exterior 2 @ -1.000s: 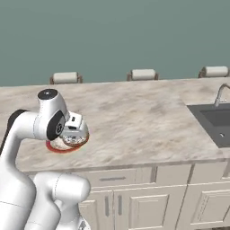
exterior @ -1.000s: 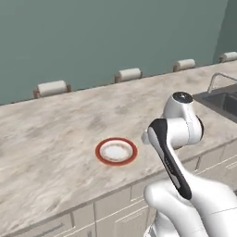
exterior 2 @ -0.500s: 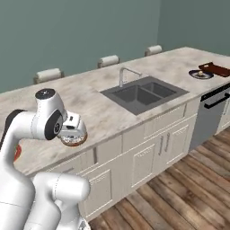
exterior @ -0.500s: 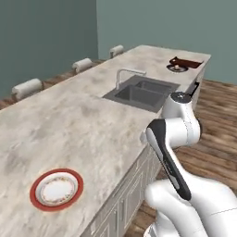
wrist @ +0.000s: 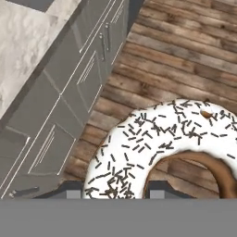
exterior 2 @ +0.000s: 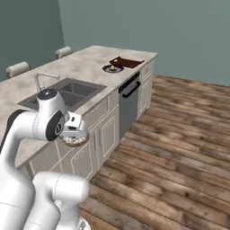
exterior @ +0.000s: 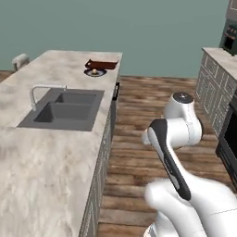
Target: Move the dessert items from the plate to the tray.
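Hand (exterior 2: 74, 137) clamps a white-iced donut (wrist: 162, 148) over the floor — tray (exterior 2: 127, 62) sits far off at twelve o'clock. A jolt while driving could shake it loose.

I'm swinging the base around along the counter (exterior: 37, 176), so both base views are sliding. The sink (exterior: 62, 110), plate (exterior: 95, 72) and tray (exterior: 102, 64) are now coming closer ahead.

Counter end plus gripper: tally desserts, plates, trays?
Desserts: 2 (sprinkled donut in the gripper; tan lump on the plate)
Plates: 1
Trays: 1 (brown tray)
Total: 4
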Tool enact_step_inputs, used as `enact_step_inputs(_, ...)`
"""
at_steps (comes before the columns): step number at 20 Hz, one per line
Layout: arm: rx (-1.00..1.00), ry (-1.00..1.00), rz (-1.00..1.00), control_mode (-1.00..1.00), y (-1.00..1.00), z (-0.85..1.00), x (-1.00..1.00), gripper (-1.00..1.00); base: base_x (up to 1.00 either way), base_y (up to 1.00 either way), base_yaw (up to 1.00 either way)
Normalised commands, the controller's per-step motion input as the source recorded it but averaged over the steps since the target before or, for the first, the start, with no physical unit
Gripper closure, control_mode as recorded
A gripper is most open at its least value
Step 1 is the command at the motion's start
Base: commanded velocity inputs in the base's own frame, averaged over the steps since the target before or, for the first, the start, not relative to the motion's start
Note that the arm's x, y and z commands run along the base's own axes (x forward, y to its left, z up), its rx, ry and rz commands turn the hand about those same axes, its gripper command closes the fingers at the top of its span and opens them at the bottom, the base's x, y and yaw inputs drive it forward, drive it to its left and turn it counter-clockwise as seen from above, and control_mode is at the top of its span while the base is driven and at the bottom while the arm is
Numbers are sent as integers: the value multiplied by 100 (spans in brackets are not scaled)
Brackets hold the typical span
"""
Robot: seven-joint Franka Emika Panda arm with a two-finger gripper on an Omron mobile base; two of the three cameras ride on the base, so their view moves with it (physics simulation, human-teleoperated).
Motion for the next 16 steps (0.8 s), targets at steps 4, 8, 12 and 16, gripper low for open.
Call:
enact_step_inputs(4, 0, 0, 0, 100, 0, 0, 0, 100, 80, -44, -23)
enact_step_inputs(8, 0, 0, 0, 100, 0, 0, 0, 100, 100, -76, 7)
enact_step_inputs(12, 0, 0, 0, 100, 0, 0, 0, 100, 100, -93, 9)
enact_step_inputs(16, 0, 0, 0, 100, 0, 0, 0, 100, 100, -74, 9)
